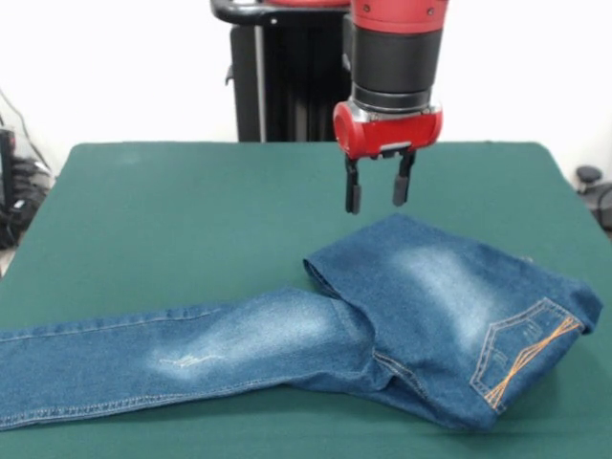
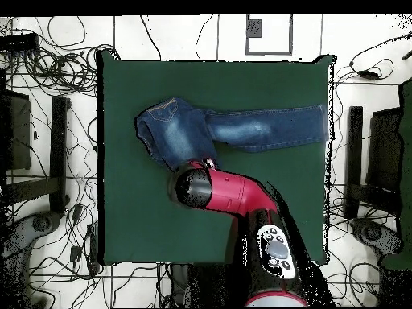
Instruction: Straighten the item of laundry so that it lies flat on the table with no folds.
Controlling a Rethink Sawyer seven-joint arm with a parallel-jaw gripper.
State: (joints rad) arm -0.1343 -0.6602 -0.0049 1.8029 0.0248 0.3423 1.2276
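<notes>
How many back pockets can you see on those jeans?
1. The pocket with orange stitching sits on the folded waist end of the jeans, below the open gripper. A second pocket may be hidden in the fold.

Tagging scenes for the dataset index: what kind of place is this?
Most likely a robotics lab, not a home. The jeans lie on a table with a green cloth top, under a red arm's gripper on a pedestal. Cables sprawl over the white tiled floor on both sides.
</notes>
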